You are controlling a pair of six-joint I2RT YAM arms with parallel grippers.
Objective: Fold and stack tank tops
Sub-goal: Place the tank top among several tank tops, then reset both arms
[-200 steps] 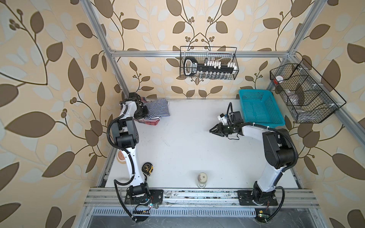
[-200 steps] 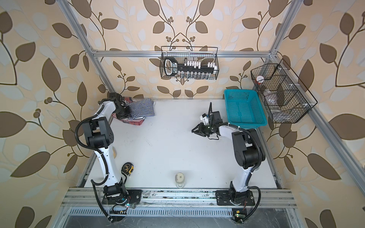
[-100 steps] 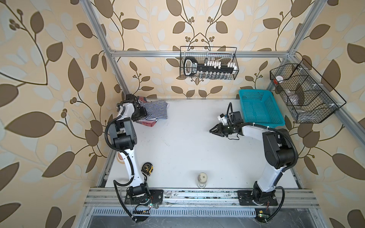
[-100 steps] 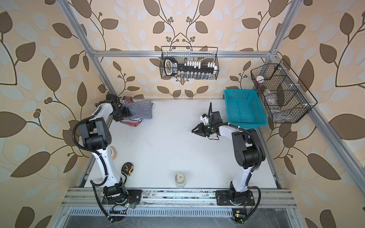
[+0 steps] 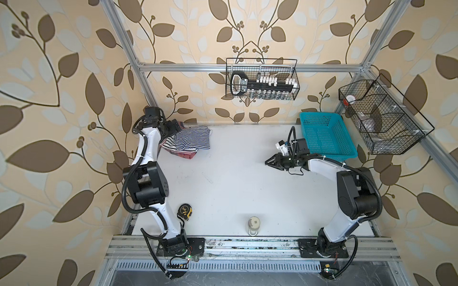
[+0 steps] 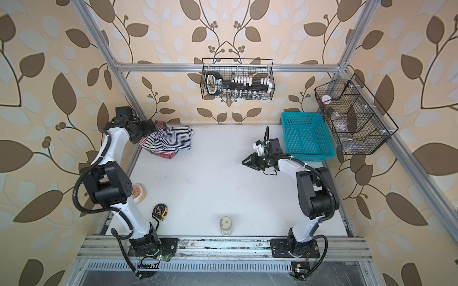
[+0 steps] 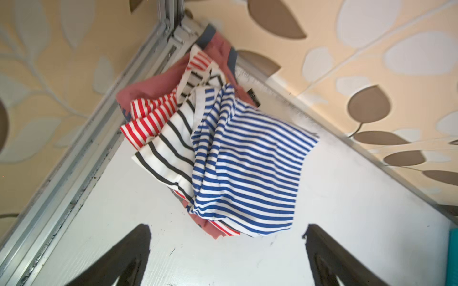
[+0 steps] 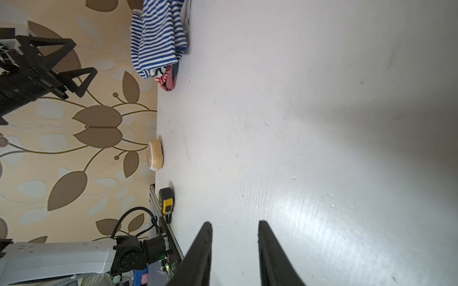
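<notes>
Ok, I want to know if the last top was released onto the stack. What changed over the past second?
The left end effector went from shut to wide open at the edge of the pile, letting the cloth go. It backed off slightly toward the corner, and its arm's elbow swung toward the front. The pile barely shifted. The right end effector and the basket stayed put.

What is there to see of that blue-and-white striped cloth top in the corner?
The blue-and-white striped cloth top is soft, thin fabric, loosely folded and rumpled. It lies uppermost on a pile, over the white black-striped top and the red-and-white striped top, in the white table's far left corner; nothing grips it.
</notes>
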